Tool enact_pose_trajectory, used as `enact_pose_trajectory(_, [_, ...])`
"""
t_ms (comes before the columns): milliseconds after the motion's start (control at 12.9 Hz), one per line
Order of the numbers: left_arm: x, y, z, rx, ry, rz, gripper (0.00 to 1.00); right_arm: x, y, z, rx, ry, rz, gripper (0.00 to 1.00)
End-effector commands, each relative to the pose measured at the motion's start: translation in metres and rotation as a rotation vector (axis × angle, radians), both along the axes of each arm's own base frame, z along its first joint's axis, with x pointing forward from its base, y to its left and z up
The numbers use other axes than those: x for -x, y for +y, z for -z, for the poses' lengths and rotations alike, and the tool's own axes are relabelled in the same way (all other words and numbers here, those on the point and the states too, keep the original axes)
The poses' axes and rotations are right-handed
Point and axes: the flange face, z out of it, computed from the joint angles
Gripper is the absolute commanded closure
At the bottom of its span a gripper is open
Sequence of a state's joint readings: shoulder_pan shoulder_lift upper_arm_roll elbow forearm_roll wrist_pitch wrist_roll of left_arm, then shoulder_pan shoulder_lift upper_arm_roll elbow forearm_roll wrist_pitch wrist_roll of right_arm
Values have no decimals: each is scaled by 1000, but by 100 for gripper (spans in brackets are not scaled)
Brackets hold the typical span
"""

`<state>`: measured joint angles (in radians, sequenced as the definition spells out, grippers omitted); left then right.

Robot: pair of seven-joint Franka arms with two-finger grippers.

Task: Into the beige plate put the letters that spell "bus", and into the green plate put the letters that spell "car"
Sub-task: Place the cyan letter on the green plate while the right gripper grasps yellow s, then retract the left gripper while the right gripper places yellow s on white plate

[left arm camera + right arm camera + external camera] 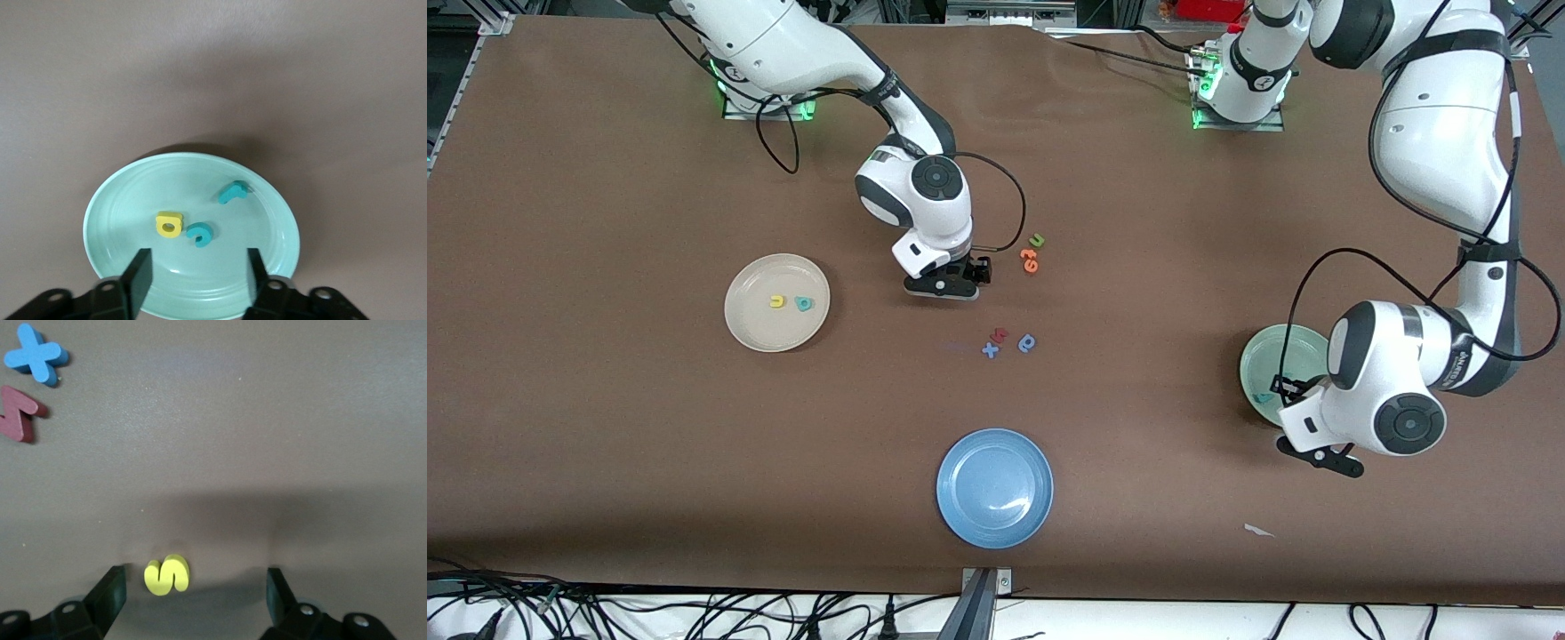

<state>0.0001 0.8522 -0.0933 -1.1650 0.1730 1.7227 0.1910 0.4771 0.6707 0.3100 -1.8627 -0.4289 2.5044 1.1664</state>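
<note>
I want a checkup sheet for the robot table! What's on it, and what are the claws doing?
Surface: brown table, a white scrap near the front edge.
Job's things: beige plate holds yellow u and teal b; green plate holds yellow a, teal c, teal r; yellow s lies on the table.
Clutter: blue plate; blue x, red z, blue a, green u, orange letters.
Claws: left claw open over the green plate; right claw open around the s.
Cables: black ones on both arms.
Surroundings: wires along the table's front edge.
</note>
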Motion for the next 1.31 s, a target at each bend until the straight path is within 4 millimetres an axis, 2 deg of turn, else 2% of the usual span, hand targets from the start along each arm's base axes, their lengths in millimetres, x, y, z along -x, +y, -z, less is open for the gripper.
enact_pose_trajectory(0, [0, 12, -36, 45, -36, -110, 0, -5, 5, 1, 5, -20, 6, 11])
enact_pose_trajectory(77, [0, 27, -50, 52, -56, -158, 0, -4, 5, 2, 8, -23, 0, 18])
enact_pose_trajectory(155, [1, 33, -70, 68, -78, -189, 0, -4, 5, 2, 10, -25, -3, 25])
enact_pose_trajectory(232, [3, 33, -86, 68, -94, -214, 0, -4, 5, 2, 10, -25, -3, 30])
enact_pose_trajectory(387, [12, 33, -114, 58, -86, -250, 0, -4, 5, 2, 10, -25, -3, 31])
enact_pose_trajectory(464, [15, 29, -119, 40, -78, -257, 0, -4, 5, 2, 10, -25, -5, 35])
enact_pose_trajectory(541, [22, 26, -136, 31, -67, -269, 0, -4, 5, 2, 10, -26, -6, 40])
enact_pose_trajectory(696, [31, 35, -165, 34, -86, -266, 0, -5, 4, 2, 13, -26, -5, 57])
enact_pose_trajectory(851, [52, 35, -196, 28, -118, -264, 0, -5, 4, 2, 12, -25, -3, 69])
enact_pose_trajectory(928, [64, 37, -214, 29, -167, -267, 0, -6, 4, 2, 13, -26, -3, 72])
enact_pose_trajectory(1083, [95, 27, -247, 28, -231, -250, 0, -5, 3, 2, 16, -25, -5, 76])
enact_pose_trajectory(1238, [115, 25, -271, 26, -257, -245, 0, -7, 2, -4, 16, -32, -11, 79])
